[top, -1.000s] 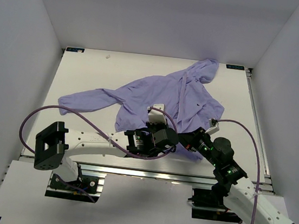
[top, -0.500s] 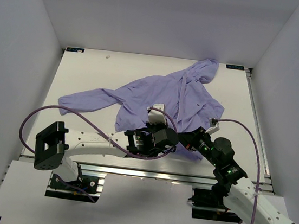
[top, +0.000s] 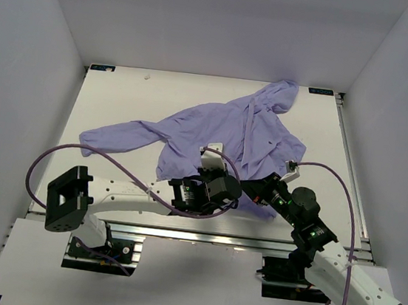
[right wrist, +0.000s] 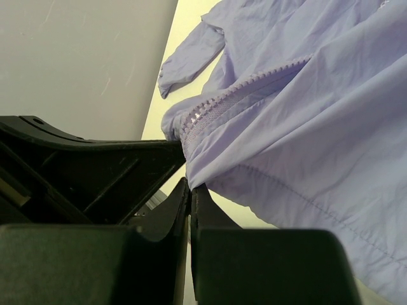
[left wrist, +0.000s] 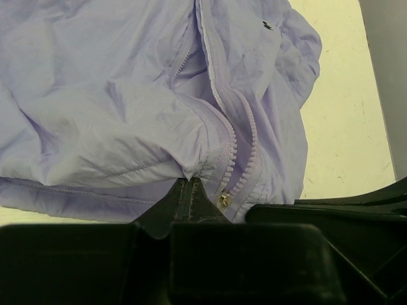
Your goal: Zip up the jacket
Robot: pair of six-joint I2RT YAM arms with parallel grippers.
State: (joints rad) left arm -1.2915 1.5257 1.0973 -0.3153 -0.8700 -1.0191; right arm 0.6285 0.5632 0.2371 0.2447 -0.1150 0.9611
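Note:
The lavender jacket lies spread on the table, hood at the far right and one sleeve stretched left. Its front zipper is open above a brass slider that sits at the bottom hem. My left gripper is shut on the hem fabric just left of the slider. My right gripper is shut on the hem of the other front panel, beside its row of zipper teeth. The two grippers stand almost touching at the jacket's near edge.
The cream table has white walls on three sides and a metal rail along its near edge. The right arm's black finger shows in the left wrist view. The left gripper's body fills the left of the right wrist view.
The left gripper has shifted very slightly downward. The right arm and the jacket look the same.

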